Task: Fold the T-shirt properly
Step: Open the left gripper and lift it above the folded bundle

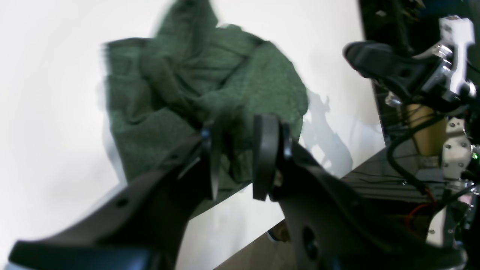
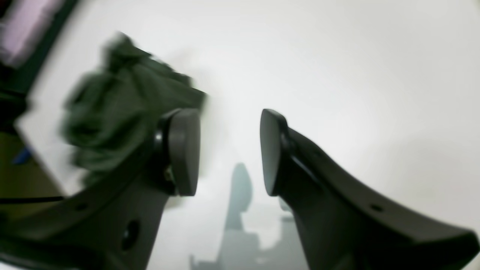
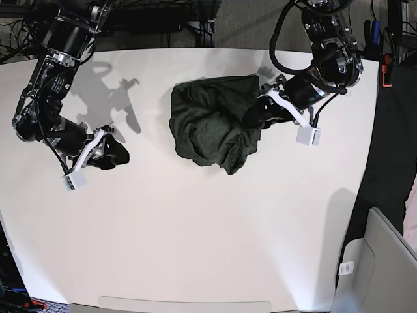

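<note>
The T-shirt is a dark olive-green knit lying crumpled in a heap on the white table, at the back centre. It also shows in the left wrist view and, blurred, in the right wrist view. My left gripper is at the heap's right edge. Its jaws are a little apart and fabric shows in the gap; I see no firm grip. My right gripper is open and empty above bare table, far left of the shirt.
The table's back edge runs close behind the left gripper. Beyond it are dark equipment and cables. A grey bin-like object stands off the table's front right corner. The right gripper's shadow falls on the table.
</note>
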You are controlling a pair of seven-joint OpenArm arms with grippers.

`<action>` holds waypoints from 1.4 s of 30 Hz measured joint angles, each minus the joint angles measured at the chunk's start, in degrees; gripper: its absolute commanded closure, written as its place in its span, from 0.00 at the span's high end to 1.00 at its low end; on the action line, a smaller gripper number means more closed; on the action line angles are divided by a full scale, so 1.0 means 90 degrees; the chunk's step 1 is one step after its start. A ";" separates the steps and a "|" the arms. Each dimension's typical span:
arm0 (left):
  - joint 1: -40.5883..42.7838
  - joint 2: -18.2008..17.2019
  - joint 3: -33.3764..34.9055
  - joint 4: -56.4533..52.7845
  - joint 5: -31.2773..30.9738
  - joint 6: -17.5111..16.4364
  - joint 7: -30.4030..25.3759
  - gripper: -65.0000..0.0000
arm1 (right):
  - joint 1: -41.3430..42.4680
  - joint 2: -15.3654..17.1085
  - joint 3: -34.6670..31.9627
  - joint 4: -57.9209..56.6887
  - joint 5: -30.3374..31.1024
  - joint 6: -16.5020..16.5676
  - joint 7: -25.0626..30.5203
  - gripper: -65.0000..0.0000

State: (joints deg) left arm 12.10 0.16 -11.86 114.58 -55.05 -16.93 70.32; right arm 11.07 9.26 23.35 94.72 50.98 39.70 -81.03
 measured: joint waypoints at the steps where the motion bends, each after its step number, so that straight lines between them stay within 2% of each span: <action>1: 0.0078 -0.0002 0.0126 0.0019 0.0039 0.0027 -0.0177 0.22 | 0.0007 0.0024 0.0000 0.0058 -0.0131 -0.0002 0.0007 0.41; 3: 0.0158 0.0022 0.0384 0.0029 0.0027 0.0102 -0.0503 0.22 | 0.0005 0.0083 0.0002 0.0199 -0.0257 -0.0002 0.0000 0.41; 5: 0.0119 0.0029 0.0644 0.0092 0.0168 0.0663 -0.0954 0.22 | 0.0005 0.0138 0.0005 0.0328 -0.0432 -0.0002 0.0005 0.41; 7: 0.0063 0.0017 0.1103 0.0289 0.0869 0.1370 -0.1413 0.22 | 0.0005 0.0172 0.0005 0.0350 -0.0593 0.0000 0.0002 0.41; 9: 0.0063 0.0019 0.1598 0.0328 0.1394 0.1785 -0.1751 0.22 | -0.0007 0.0153 0.0005 0.0350 -0.0695 0.0000 -0.0002 0.41; 12: 0.0146 0.0024 0.2475 0.0301 0.2232 0.2089 -0.2276 0.22 | -0.0002 0.0148 0.0005 0.0338 -0.0794 0.0000 0.0005 0.41; 13: 0.0163 0.0000 0.2776 0.0311 0.2749 0.2317 -0.2715 0.22 | 0.0002 0.0148 0.0005 0.0335 -0.0860 0.0000 0.0000 0.41; 16: 0.0437 -0.0012 0.3575 0.0323 0.3631 0.2623 -0.3502 0.22 | -0.0002 0.0146 0.0005 0.0328 -0.0865 0.0000 0.0000 0.41; 21: 0.0753 -0.0449 0.4716 0.0318 0.4852 0.3274 -0.4629 0.26 | -0.0007 0.0138 0.0005 0.0325 -0.0923 0.0000 0.0000 0.41; 22: 0.0750 -0.0534 0.4845 0.0321 0.4969 0.3366 -0.4784 0.28 | -0.0005 0.0126 0.0005 0.0325 -0.0947 -0.0002 0.0000 0.41; 25: 0.0755 -0.0573 0.5073 0.0321 0.5338 0.4044 -0.4840 0.30 | -0.0007 0.0117 0.0005 0.0325 -0.1010 -0.0002 0.0000 0.41; 28: 0.0750 -0.0583 0.5248 0.0313 0.5717 0.4218 -0.4879 0.31 | -0.0007 0.0112 0.0005 0.0325 -0.1008 0.0000 0.0000 0.41; 32: 0.0750 -0.0605 0.5744 0.0308 0.6125 0.4206 -0.4881 0.32 | -0.0010 0.0112 0.0005 0.0325 -0.1008 -0.0002 0.0000 0.41; 36: 0.0709 -0.0627 0.6302 0.0306 0.6659 0.4216 -0.4855 0.38 | -0.0005 0.0109 0.0005 0.0325 -0.1005 -0.0002 0.0000 0.41; 38: 0.0663 -0.0656 0.6402 0.0272 0.7091 0.4267 -0.4906 0.39 | -0.0010 0.0109 0.0005 0.0325 -0.1013 -0.0002 0.0000 0.41; 39: 0.0646 -0.0648 0.6441 0.0170 0.7541 0.4289 -0.4981 0.40 | -0.0007 0.0100 0.0005 0.0325 -0.1005 0.0000 0.0002 0.41; 42: 0.0644 -0.0636 0.6450 -0.0090 0.7543 0.4282 -0.4920 0.42 | -0.0002 0.0019 0.0005 0.0325 -0.1008 0.0000 0.0000 0.41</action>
State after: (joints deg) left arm 17.89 -5.56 46.19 113.78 12.84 21.61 26.04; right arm 11.05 9.43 23.40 97.65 41.91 39.70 -81.03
